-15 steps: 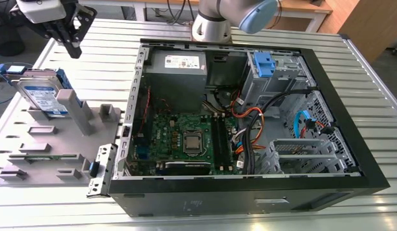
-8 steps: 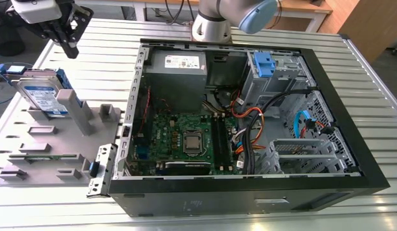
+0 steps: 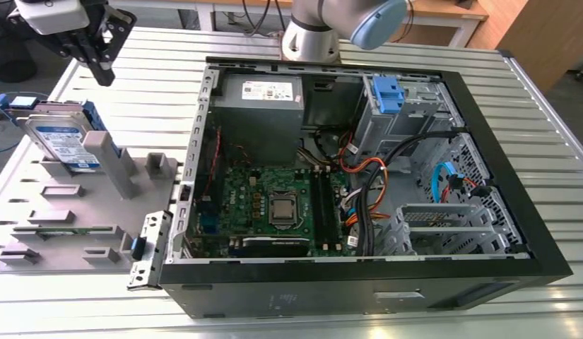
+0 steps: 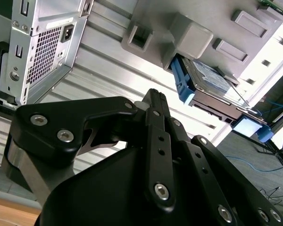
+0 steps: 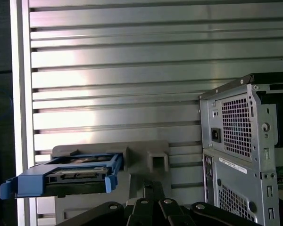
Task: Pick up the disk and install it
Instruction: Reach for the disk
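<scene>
One gripper point(image 3: 104, 75), fingers pressed together on nothing, hangs at the exterior view's far left, and your disk point(image 3: 65, 138) stands on its edge in the grey holder point(image 3: 46, 233) below it and nearer, left of the computer case point(image 3: 348, 286).

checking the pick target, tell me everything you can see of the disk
The disk is a flat silver drive with a white-and-blue label, in a blue plastic carrier frame. It stands on edge in the grey fixture at the exterior view's left, outside the computer case. The gripper hangs above, not touching it.
</scene>
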Robot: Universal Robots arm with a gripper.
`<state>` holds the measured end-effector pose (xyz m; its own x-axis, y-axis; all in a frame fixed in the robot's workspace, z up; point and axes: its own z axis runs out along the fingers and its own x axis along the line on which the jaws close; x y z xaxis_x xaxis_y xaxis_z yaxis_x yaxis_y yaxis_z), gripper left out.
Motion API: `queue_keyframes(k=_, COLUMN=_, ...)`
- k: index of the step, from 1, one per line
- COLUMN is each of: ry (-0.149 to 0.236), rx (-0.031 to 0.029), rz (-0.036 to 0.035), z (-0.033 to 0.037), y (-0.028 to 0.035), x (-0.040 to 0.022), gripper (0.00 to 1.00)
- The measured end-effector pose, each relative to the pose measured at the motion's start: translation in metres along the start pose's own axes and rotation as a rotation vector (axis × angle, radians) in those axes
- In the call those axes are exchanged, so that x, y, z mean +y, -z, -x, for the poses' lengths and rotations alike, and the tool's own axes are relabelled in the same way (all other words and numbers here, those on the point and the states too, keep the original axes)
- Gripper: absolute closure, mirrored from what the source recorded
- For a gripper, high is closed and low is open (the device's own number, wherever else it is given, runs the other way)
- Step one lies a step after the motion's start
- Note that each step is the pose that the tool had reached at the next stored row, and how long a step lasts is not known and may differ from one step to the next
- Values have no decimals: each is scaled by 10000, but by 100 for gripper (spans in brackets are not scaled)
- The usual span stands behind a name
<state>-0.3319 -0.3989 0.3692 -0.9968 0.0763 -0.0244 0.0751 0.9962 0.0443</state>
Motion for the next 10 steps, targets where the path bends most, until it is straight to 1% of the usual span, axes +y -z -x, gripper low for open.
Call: queue_keyframes(k=10, ry=1, rx=-2, rz=2, z=-70, y=-21, x=-6, gripper=89)
